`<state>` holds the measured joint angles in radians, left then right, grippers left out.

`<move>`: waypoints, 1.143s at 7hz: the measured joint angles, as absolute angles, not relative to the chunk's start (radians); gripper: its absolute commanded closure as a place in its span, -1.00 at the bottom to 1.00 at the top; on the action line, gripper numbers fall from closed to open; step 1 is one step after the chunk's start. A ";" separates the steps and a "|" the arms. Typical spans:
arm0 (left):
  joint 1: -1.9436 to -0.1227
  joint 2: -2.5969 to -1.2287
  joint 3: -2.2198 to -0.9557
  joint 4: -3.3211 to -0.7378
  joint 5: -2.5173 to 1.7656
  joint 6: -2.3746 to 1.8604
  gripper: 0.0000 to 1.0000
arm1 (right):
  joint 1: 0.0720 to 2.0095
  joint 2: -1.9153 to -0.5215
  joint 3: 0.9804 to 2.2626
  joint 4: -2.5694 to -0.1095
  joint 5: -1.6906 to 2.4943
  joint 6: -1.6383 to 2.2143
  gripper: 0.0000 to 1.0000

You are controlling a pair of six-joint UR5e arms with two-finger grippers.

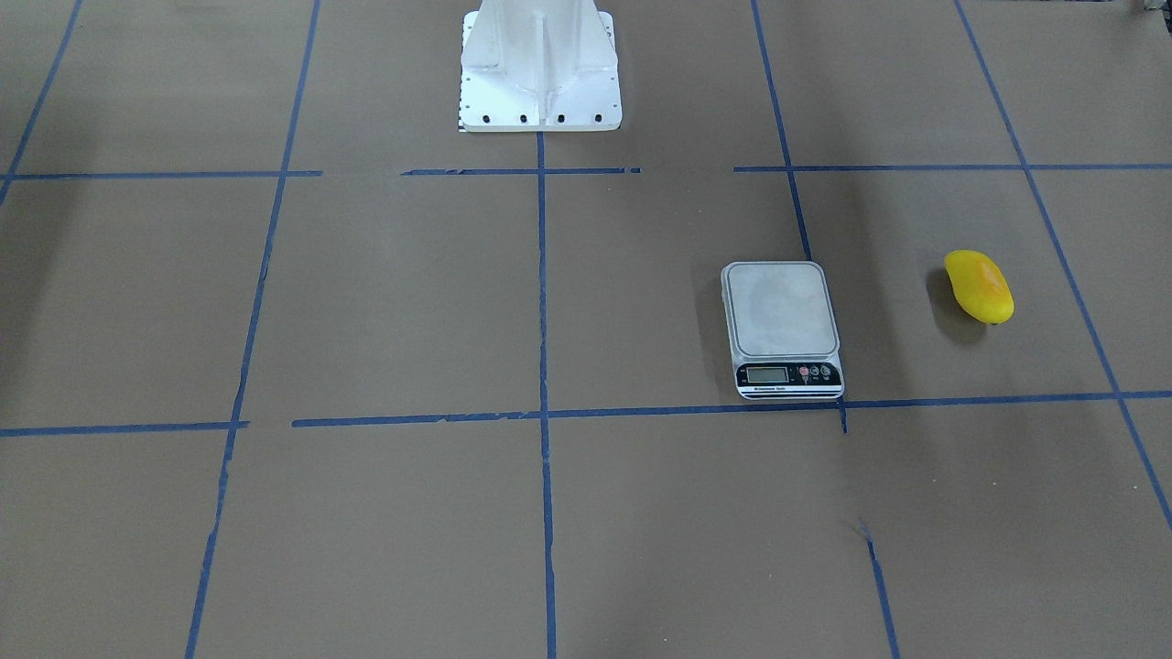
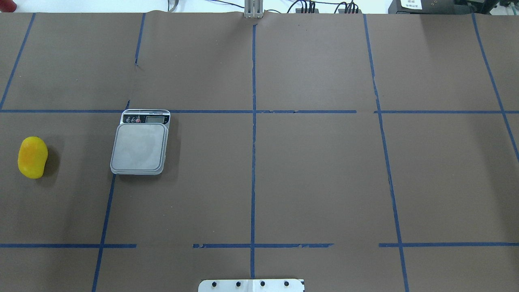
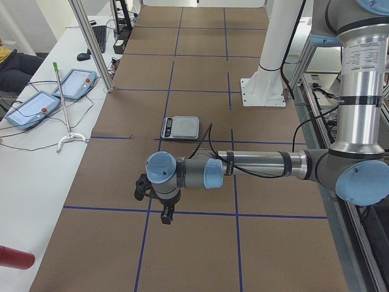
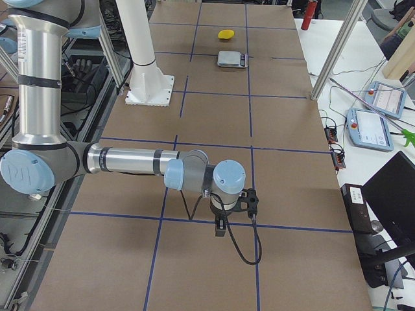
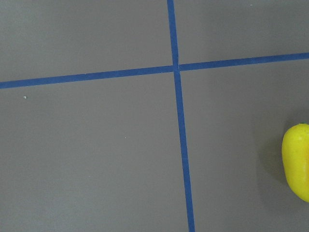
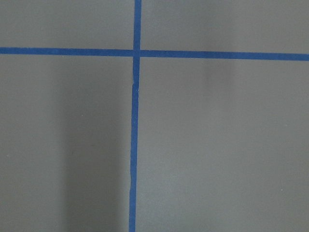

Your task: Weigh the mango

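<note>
The table (image 2: 316, 178), brown paper crossed with blue tape, lies under both my arms. My left gripper (image 3: 165, 216) hangs over it pointing down. My right gripper (image 4: 220, 228) hangs the same way at the far end, well apart from everything I need. Both show only in the side views, so I cannot tell whether either pair of jaws stands apart or together.

The scale (image 2: 140, 147) sits beyond my left gripper, toward the table's middle, with its platform bare. The mango (image 5: 298, 162) lies on the paper off to 1 side of my left gripper, not under it, at the edge of my left wrist view. It is near the scale but not touching it.

I judge the step in hand to be reaching for the mango. I should centre over it first, then close across its narrow width, gently, since the glossy skin looks slippery. After that it goes on the platform's middle, clear of the display, and I let go fully.

The scale has a display, buttons and 1 line of print, all too small to read.
</note>
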<state>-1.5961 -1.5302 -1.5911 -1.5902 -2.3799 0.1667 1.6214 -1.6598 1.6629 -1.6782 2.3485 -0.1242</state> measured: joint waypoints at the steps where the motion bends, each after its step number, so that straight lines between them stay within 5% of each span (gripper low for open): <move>1: -1.580 -1.530 -1.565 -1.656 -2.375 0.107 -1.00 | 1.621 -1.660 1.663 -1.678 2.349 -0.124 -1.00; 8: -1.132 -1.520 -1.526 -2.189 -2.402 -0.678 -1.00 | 1.621 -1.660 1.663 -1.678 2.349 -0.124 -1.00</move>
<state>-1.1321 -1.5204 -1.5260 -2.1894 -2.4018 -0.6782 1.6214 -1.6598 1.6628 -1.6782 2.3485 -0.1242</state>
